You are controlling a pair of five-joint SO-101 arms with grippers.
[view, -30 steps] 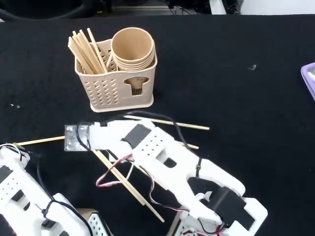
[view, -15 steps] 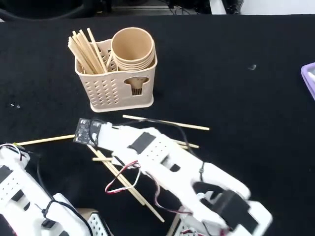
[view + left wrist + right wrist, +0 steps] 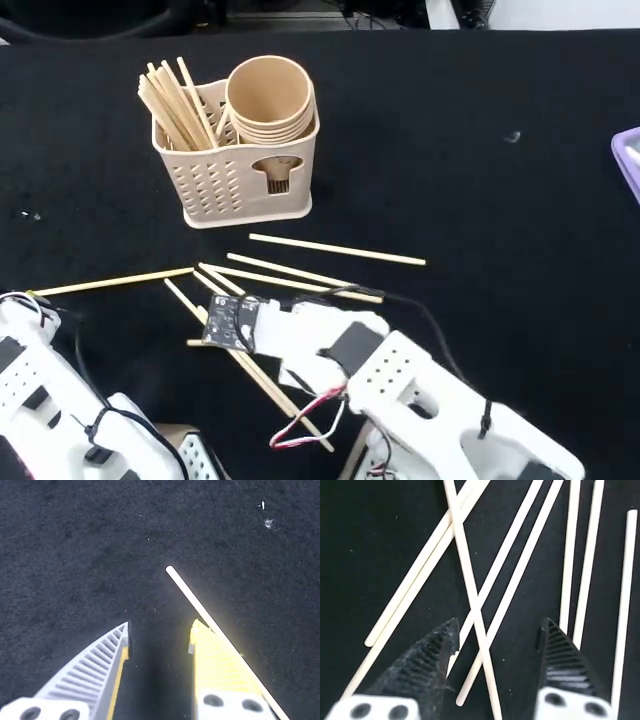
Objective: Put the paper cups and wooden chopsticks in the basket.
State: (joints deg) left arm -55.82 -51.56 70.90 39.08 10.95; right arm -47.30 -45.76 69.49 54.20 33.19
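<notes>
A beige slotted basket [image 3: 235, 185] stands at the back left. It holds a bundle of wooden chopsticks [image 3: 172, 105] and a stack of paper cups [image 3: 270, 100]. Several loose chopsticks [image 3: 290, 276] lie scattered on the black table in front of it, and one more [image 3: 110, 283] lies off to the left. My right arm [image 3: 330, 350] hangs over the crossed sticks. The right gripper [image 3: 497, 630] is open just above several chopsticks [image 3: 465, 565] and holds nothing. My left gripper [image 3: 160, 627] is open low over the cloth, with one chopstick's end [image 3: 190, 595] running beside its yellow finger.
The left arm [image 3: 40, 400] sits at the front left corner. A purple object [image 3: 628, 160] pokes in at the right edge. The black cloth stretches bare to the right of the basket and the sticks.
The right arm has drawn back from near the basket toward the table's front, uncovering the loose chopsticks it was over. The left arm has stayed put.
</notes>
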